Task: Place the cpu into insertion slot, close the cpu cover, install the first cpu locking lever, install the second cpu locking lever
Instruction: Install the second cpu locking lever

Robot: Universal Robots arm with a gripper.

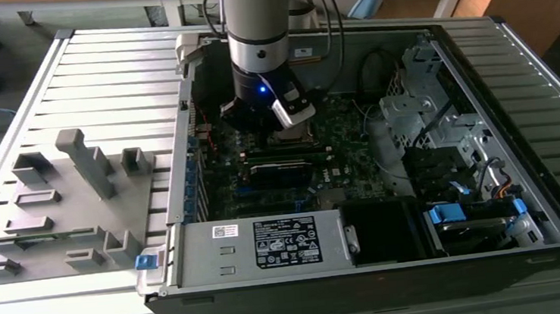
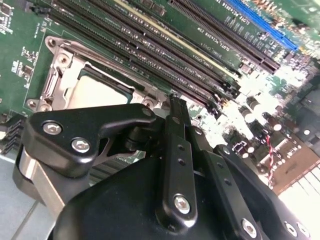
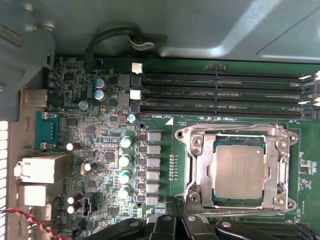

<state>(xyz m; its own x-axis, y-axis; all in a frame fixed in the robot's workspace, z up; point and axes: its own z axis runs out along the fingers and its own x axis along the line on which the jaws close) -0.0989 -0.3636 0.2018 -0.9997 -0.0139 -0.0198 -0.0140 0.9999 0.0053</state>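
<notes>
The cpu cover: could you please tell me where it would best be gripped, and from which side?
Probably by one of its thin frame bars, coming straight down from above. The cpu cover lies flat around the cpu, so only its narrow rim offers a hold. The memory slots crowd one edge, so the opposite edge looks freer. Which end is hinged I cannot tell.

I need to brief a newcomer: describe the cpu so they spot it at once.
Start at the open computer case and its green motherboard. In the first wrist view, below the long black memory slots, sits a metal socket frame. The cpu is the flat, dull silver-grey square inside it.
</notes>
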